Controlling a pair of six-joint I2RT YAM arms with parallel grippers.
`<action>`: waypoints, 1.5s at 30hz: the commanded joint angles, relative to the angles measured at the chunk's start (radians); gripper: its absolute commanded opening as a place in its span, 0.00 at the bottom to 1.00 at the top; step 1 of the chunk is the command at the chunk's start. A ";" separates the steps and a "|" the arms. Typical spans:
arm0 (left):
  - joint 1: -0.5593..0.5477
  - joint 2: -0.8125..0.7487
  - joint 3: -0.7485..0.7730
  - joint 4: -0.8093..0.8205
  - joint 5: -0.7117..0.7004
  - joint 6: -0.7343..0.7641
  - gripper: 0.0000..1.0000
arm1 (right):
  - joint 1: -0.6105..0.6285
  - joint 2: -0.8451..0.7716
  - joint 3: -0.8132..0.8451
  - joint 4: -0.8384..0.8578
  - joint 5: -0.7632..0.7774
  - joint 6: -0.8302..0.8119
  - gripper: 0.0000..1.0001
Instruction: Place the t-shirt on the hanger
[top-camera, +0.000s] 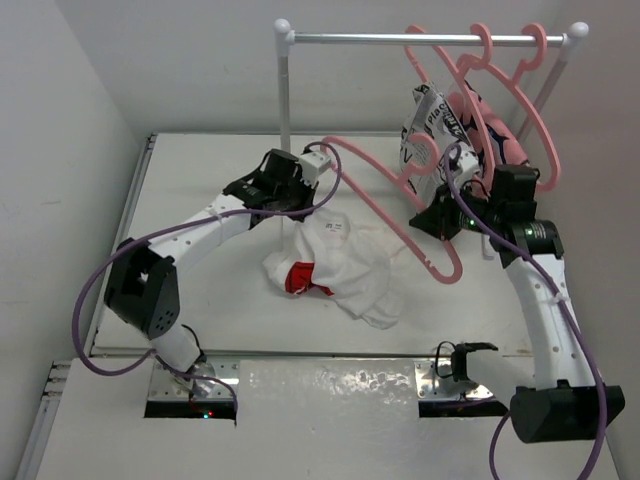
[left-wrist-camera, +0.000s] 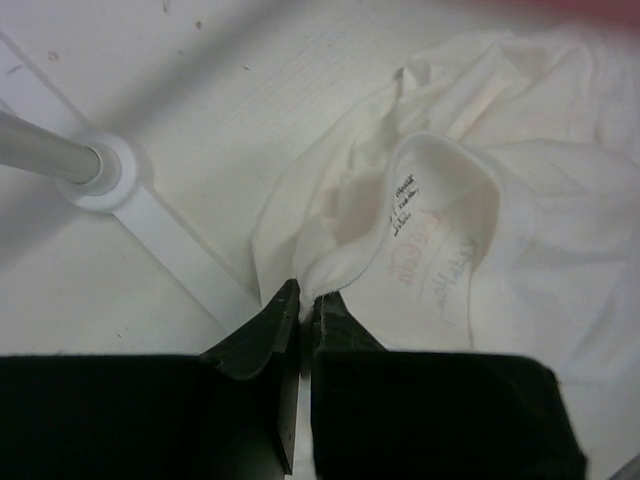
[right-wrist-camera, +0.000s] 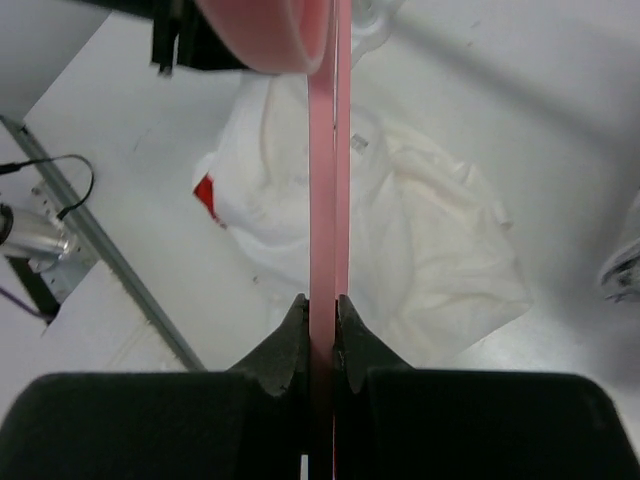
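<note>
The white t-shirt (top-camera: 345, 262) lies crumpled on the table, its red patch (top-camera: 300, 278) at its left side. My left gripper (top-camera: 297, 212) is shut on the collar edge of the t-shirt (left-wrist-camera: 520, 230) at the garment's upper left; in the left wrist view the gripper (left-wrist-camera: 305, 300) pinches the white cloth. My right gripper (top-camera: 440, 222) is shut on a salmon-pink hanger (top-camera: 456, 262), which slants over the shirt's far side with one arm's end towards the left gripper. In the right wrist view the gripper (right-wrist-camera: 322, 305) clamps the hanger (right-wrist-camera: 322, 200) above the t-shirt (right-wrist-camera: 420, 250).
A white-and-metal rack (top-camera: 420, 38) stands at the back with more pink hangers (top-camera: 520, 100), a newsprint shirt (top-camera: 425, 125) and a pink shirt (top-camera: 480, 125). Its left post (top-camera: 285, 90) and foot (left-wrist-camera: 95, 170) stand next to my left gripper.
</note>
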 joint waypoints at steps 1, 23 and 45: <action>0.008 0.040 0.090 0.053 -0.096 -0.039 0.00 | 0.008 -0.050 -0.094 -0.075 -0.077 -0.054 0.00; 0.008 0.063 0.127 0.059 -0.078 0.010 0.00 | 0.098 -0.062 -0.220 -0.178 0.024 -0.140 0.00; -0.011 -0.150 0.172 -0.178 0.452 0.157 0.00 | 0.264 -0.180 -0.315 0.224 0.053 0.016 0.00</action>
